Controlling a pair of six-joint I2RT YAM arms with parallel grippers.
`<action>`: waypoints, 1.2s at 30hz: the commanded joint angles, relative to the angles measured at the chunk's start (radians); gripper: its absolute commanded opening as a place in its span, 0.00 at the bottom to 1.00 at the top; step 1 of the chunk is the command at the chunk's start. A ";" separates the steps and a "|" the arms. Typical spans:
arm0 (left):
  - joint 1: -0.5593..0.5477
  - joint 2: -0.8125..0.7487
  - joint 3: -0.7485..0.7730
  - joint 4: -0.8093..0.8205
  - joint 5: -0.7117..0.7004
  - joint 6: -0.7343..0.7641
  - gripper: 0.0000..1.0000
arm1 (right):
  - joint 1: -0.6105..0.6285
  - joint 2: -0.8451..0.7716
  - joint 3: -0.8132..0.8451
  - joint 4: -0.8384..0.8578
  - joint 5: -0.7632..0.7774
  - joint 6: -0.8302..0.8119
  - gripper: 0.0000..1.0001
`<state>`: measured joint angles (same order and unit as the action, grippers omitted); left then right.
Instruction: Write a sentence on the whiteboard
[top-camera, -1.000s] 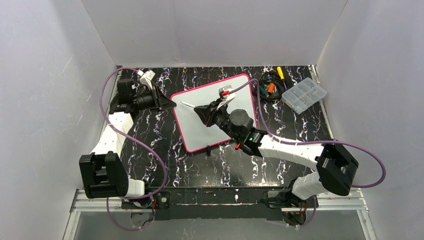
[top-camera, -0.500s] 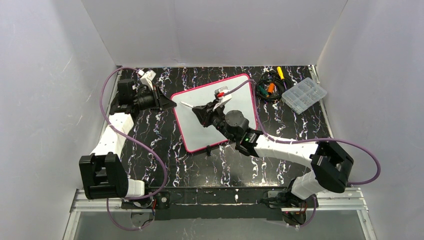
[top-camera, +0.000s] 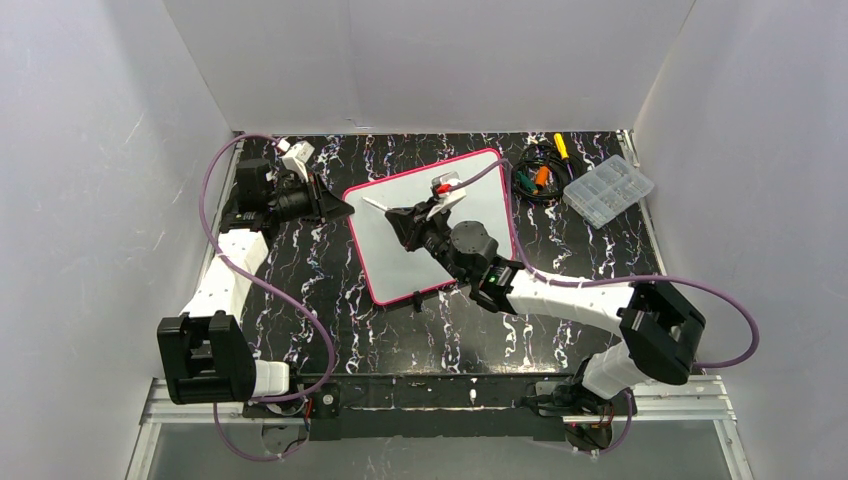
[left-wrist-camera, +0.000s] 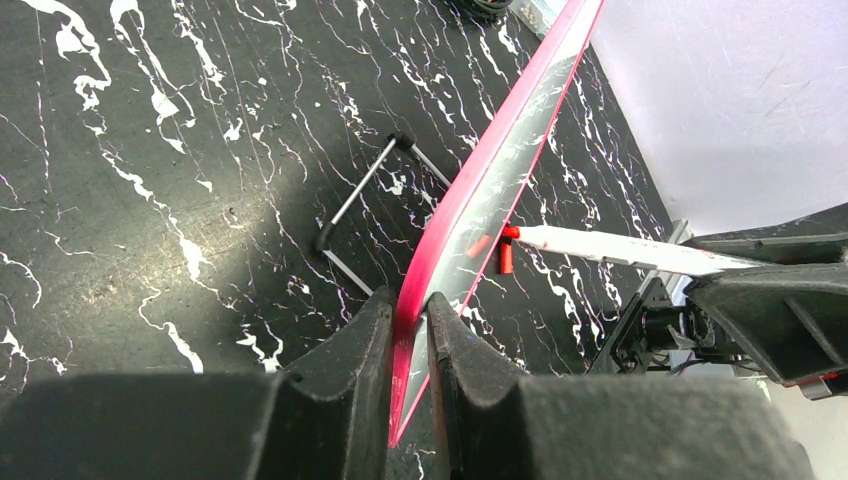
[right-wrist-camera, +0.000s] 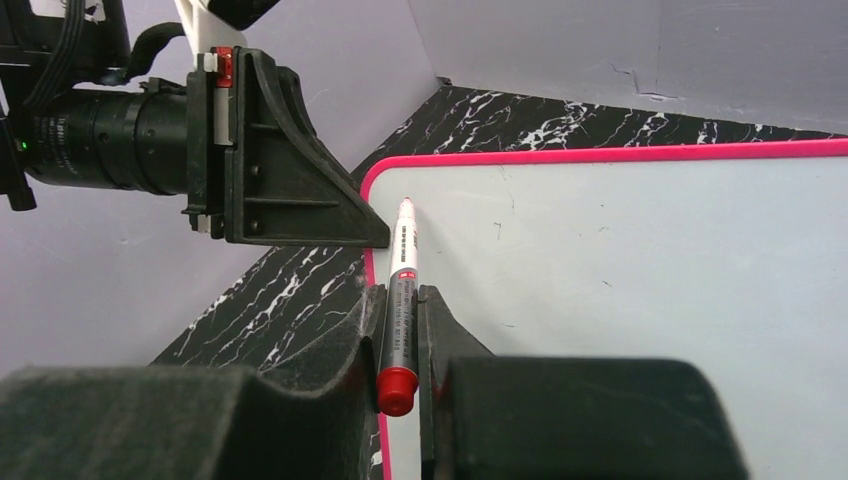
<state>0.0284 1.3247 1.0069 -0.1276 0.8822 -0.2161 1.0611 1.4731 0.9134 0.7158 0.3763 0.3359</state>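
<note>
One whiteboard (top-camera: 400, 265) in left pincer (left-wrist-camera: 410, 305); one marker (right-wrist-camera: 403, 270) in right pincer (right-wrist-camera: 400, 300).

The left gripper (left-wrist-camera: 410, 305) pinches the whiteboard (left-wrist-camera: 497, 168) at its left edge, while the right gripper (right-wrist-camera: 400, 300), stretched over it, clamps a marker (right-wrist-camera: 405, 255).

Overhead view, close wrist views, whiteboard (top-camera: 388, 265) shared
</note>
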 joint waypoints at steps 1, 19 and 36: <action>-0.013 -0.035 -0.021 -0.033 0.001 0.020 0.00 | 0.007 0.016 0.046 0.071 0.042 -0.021 0.01; -0.013 -0.046 -0.022 -0.033 0.004 0.030 0.00 | 0.012 0.050 0.060 0.052 0.075 -0.046 0.01; -0.014 -0.054 -0.024 -0.034 -0.003 0.032 0.00 | 0.045 0.023 0.009 -0.016 0.094 -0.048 0.01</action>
<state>0.0238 1.3125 1.0027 -0.1284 0.8753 -0.1974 1.0973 1.5143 0.9264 0.6899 0.4252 0.3065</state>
